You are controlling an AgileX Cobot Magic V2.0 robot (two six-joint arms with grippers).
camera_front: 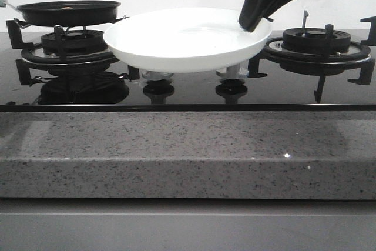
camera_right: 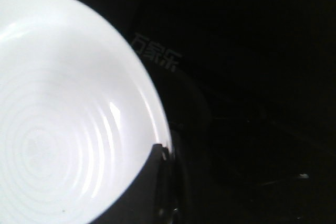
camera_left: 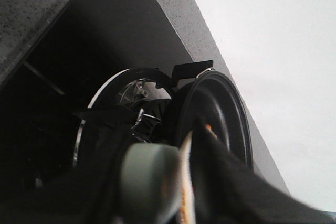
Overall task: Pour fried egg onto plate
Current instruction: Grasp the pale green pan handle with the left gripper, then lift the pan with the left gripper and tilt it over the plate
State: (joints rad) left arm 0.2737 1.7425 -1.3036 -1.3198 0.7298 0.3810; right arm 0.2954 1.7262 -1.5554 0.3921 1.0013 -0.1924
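Note:
The white plate (camera_front: pixel 182 39) hangs level over the middle of the hob. My right gripper (camera_front: pixel 254 22) is shut on its right rim. In the right wrist view the plate (camera_right: pixel 63 108) shows its concentric rings, and a dark finger (camera_right: pixel 149 182) lies over the rim at my right gripper (camera_right: pixel 164 182). The black frying pan (camera_front: pixel 69 12) is held just above the left burner (camera_front: pixel 70 48). My left gripper (camera_left: pixel 173 174) is shut on the pan's grey-green handle (camera_left: pixel 149 174). The fried egg is almost hidden in the pan; only a dull orange spot (camera_front: pixel 69 7) shows over its rim.
The right burner (camera_front: pixel 317 42) with its black pan supports stands just right of the plate. Two knobs (camera_front: pixel 158 89) sit under the plate on the black glass hob. A grey speckled counter edge (camera_front: pixel 188 151) runs along the front.

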